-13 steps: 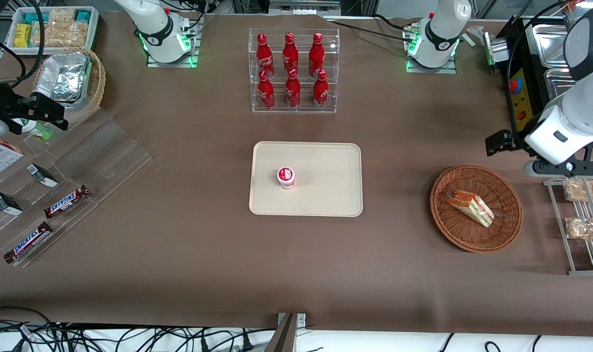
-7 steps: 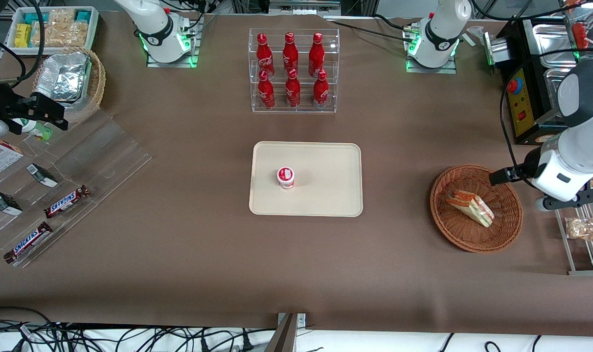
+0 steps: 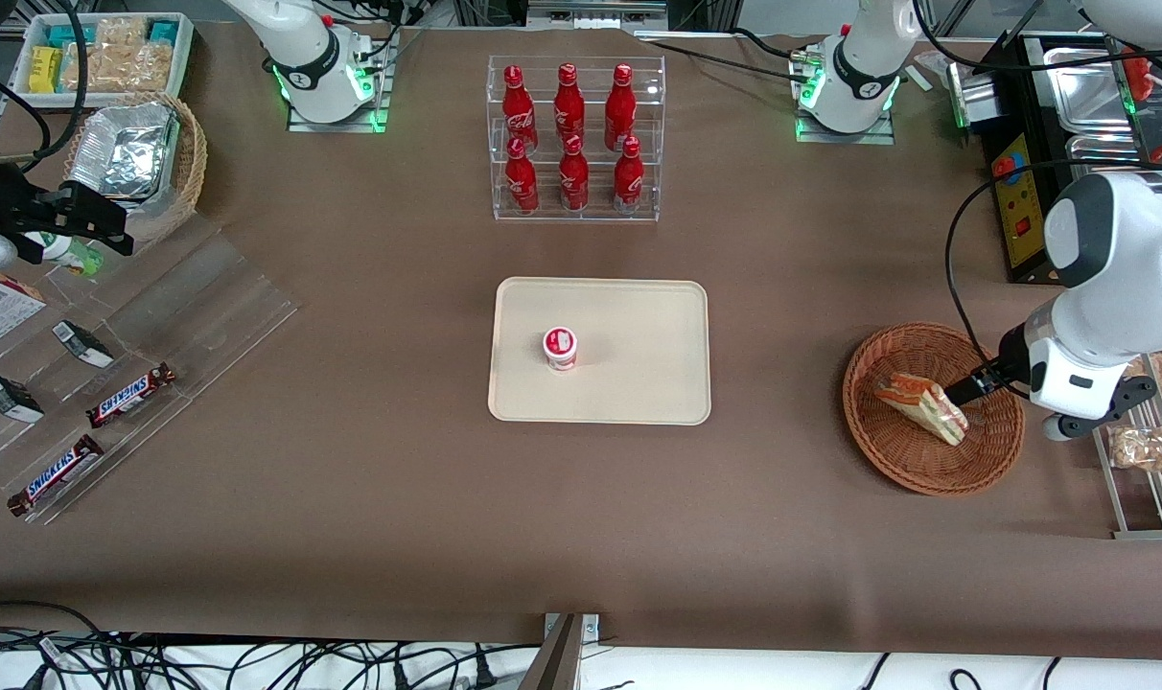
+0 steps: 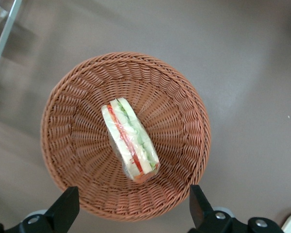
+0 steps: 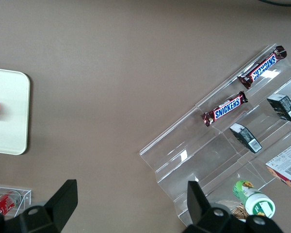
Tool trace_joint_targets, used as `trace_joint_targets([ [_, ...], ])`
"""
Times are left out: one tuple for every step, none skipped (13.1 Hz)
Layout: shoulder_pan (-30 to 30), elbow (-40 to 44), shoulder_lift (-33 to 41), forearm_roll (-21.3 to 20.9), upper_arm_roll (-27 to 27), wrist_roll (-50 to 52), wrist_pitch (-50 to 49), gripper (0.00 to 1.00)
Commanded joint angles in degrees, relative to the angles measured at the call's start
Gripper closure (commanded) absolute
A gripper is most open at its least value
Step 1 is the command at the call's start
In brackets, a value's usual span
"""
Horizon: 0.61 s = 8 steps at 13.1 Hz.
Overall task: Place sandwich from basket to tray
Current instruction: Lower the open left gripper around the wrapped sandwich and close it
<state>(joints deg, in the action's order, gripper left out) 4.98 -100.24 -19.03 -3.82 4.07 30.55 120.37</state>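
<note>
With the end effector [image 4: 131,213] open above the basket [image 3: 993,450], its fingers [image 4: 63,213] could slip off the wrapped sandwich [image 3: 922,407] lying inside or catch the wicker rim.

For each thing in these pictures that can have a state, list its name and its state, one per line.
sandwich: wrapped, on its side in the basket, not gripped.
basket: on the table, holds only the sandwich.
tray: flat on the table, no sandwich on it.
cup: upright on the tray, lid on.
gripper: open, above the basket.
</note>
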Motion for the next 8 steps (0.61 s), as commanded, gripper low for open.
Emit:
trace_joint_targets([
  [0.11, -5.04, 0.40, -1.36, 0.15, 4.68, 6.43, 0.00],
  [0.11, -5.40, -0.39, -3.54, 0.24, 7.48, 7.76, 0.00],
  [0.11, -5.40, -1.53, -6.34, 0.32, 10.64, 8.12, 0.00],
  [0.03, -5.40, -2.41, -8.20, 0.41, 12.94, 8.47, 0.00],
  [-0.06, -5.49, -3.03, -8.65, 0.41, 14.61, 9.52, 0.00],
  [-0.06, -5.49, -3.73, -8.66, 0.41, 16.28, 10.14, 0.00],
  [-0.24, -5.49, -4.35, -8.66, 0.41, 18.21, 10.84, 0.00],
  [-0.50, -5.49, -4.96, -8.66, 0.41, 20.41, 11.63, 0.00],
])
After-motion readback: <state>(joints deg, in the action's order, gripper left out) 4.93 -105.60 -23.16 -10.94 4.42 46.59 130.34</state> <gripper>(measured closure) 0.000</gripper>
